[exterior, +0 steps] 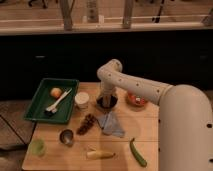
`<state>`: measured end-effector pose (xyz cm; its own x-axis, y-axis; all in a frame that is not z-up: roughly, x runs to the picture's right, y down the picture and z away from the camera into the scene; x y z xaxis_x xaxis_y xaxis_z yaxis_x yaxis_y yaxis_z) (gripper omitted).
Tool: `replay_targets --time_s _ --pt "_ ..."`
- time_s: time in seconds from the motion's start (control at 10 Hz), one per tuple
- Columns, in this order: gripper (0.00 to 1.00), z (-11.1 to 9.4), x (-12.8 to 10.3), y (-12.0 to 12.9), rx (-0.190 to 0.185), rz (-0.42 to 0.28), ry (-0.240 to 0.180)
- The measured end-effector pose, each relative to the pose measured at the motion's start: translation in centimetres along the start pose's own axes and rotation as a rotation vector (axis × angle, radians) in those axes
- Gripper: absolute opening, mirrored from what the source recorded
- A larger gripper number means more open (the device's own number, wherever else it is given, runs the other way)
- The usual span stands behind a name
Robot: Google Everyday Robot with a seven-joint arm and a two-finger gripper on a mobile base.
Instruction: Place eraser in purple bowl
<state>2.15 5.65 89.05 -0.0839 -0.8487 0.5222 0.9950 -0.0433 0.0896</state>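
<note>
The arm reaches across the wooden table (146,129) and points steeply down, so the gripper (106,98) sits over the table between the white cup and the orange-red bowl, still well above the tabletop. The wrist hides its tip, so I cannot tell whether it is spread or clamped. The eraser is not visible anywhere on the table. It is probably hidden under the arm.

The gripper has close neighbours. The white cup (81,100) stands just to one side of it and the orange-red bowl (136,100) just to the other. A crumpled blue cloth (111,124) lies just in front of it.

The main risk is the release. If the gripper is off-centre, the eraser could hit the rim and bounce out onto the table or the cloth. The bowl is probably light, so a tip that touches its wall on the way up could drag or tip it. A sideways retreat instead of a straight lift could knock over the white cup. If the eraser sticks to the gripper, it could come back out with it.
</note>
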Motion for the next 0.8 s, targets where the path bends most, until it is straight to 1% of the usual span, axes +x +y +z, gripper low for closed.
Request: replay_targets --time_s 0.4,0.8 --pt "0.80 -0.01 0.02 -0.44 0.023 -0.008 -0.009" --pt "0.80 -0.01 0.02 -0.42 0.025 -0.008 -0.009"
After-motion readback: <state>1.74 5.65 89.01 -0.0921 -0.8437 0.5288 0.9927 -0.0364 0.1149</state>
